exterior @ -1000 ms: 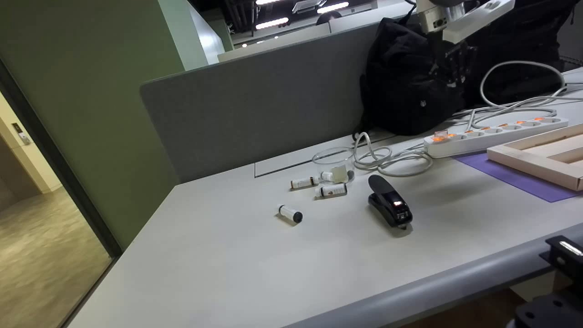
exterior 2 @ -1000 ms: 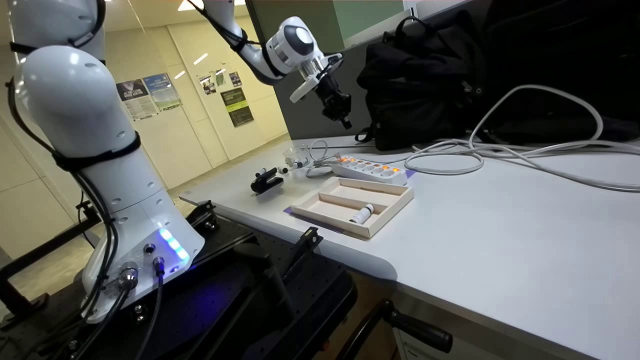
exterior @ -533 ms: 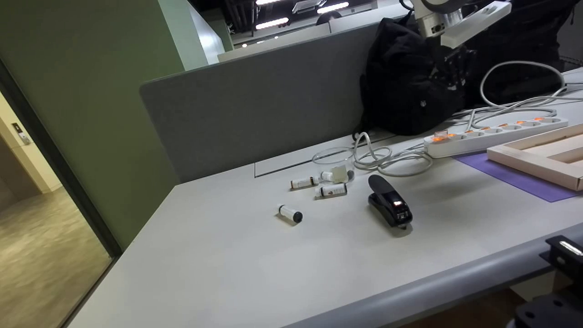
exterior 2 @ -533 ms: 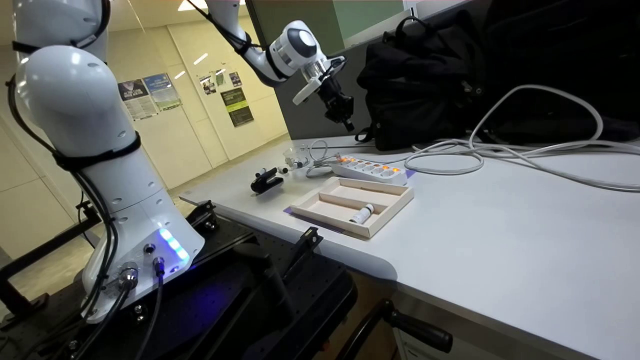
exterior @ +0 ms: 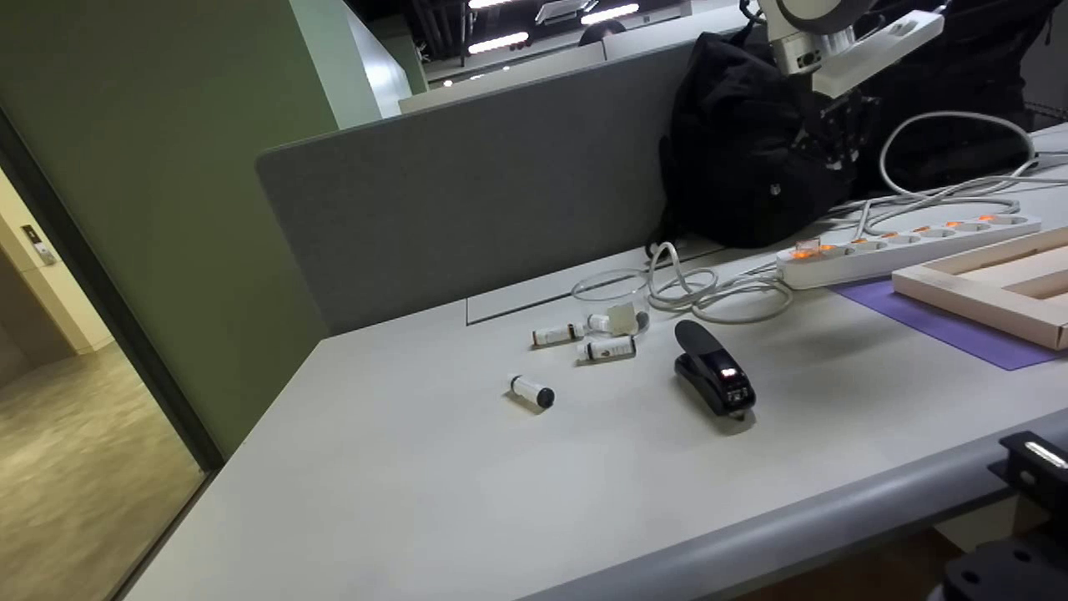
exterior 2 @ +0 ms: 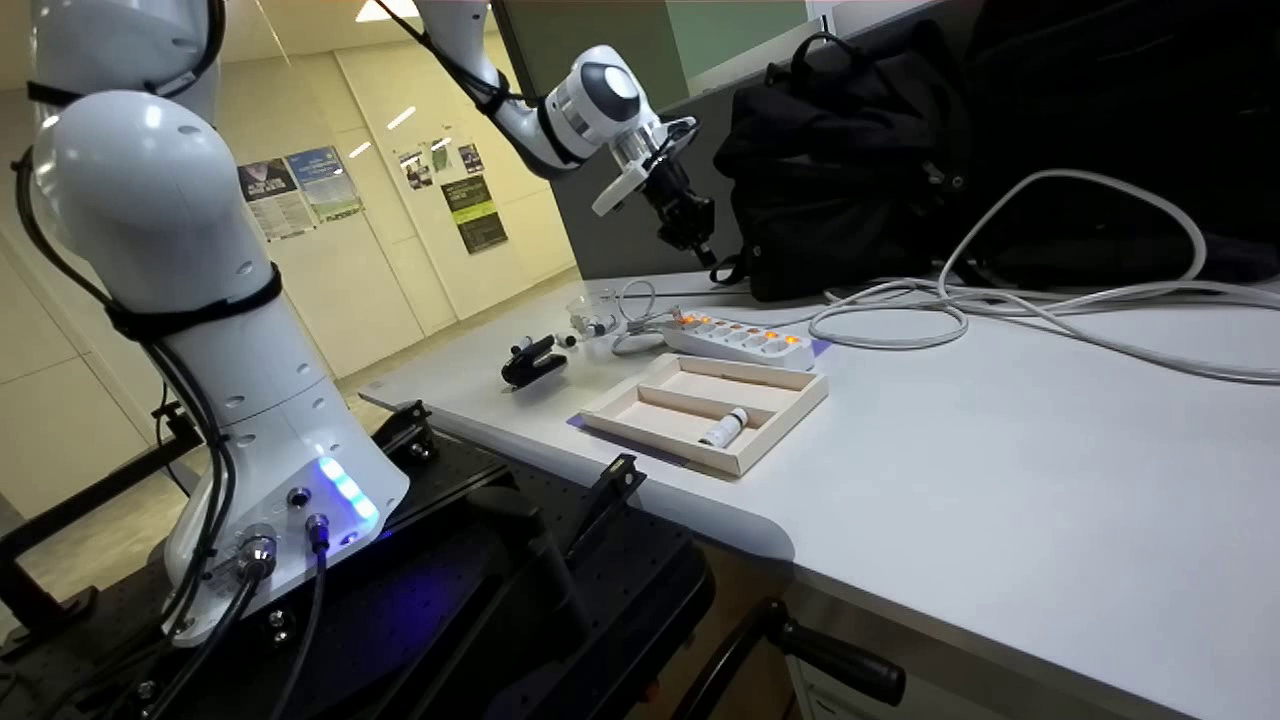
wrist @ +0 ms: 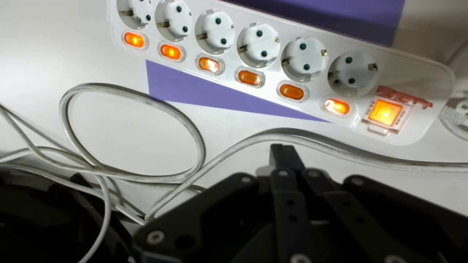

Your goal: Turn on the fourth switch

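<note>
In the wrist view, from left to right, loops of pale cable [wrist: 200, 146] lie on the table [wrist: 36, 62] near the white power strip [wrist: 271, 78], along which six oval switches [wrist: 208, 65] stand in a row. The first three switches [wrist: 170, 52] glow orange; the fourth switch [wrist: 249, 77], beside the fourth socket [wrist: 259, 45], is a duller orange. Next comes the end effector [wrist: 287, 156], its jaws closed together, above the table and apart from the power strip. The fifth switch [wrist: 291, 91] is dull like the fourth; the sixth switch [wrist: 336, 106] and the square switch [wrist: 385, 112] are lit. In an exterior view, from left to right, a black stapler [exterior 2: 522, 368] lies on the table, a wooden tray [exterior 2: 663, 442] holds a white bottle [exterior 2: 724, 428], and a black backpack [exterior 2: 840, 170] stands at the rear.
</note>
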Available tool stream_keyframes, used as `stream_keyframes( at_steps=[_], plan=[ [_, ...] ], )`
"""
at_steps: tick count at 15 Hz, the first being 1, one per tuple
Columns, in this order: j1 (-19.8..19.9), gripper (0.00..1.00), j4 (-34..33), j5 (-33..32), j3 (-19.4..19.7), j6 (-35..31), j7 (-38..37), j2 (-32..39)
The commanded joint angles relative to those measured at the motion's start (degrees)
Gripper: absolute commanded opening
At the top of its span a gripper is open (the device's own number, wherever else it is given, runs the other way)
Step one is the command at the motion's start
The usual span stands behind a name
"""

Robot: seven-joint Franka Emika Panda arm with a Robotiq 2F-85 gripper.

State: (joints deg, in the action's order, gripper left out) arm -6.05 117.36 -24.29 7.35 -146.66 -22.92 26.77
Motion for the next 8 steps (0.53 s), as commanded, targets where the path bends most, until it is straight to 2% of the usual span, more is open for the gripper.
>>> stream_keyframes(
  at_steps=[1,5,8],
  plan=[
    [-0.59,0.00,-0.10,2.11,2.58,-1.91,-2.94,2.24],
    [1.35,0.00,-1.32,8.82,2.14,1.17,0.68,5.80],
    [1.93,0.00,-2.10,11.41,2.58,-0.01,1.21,8.44]
  ],
)
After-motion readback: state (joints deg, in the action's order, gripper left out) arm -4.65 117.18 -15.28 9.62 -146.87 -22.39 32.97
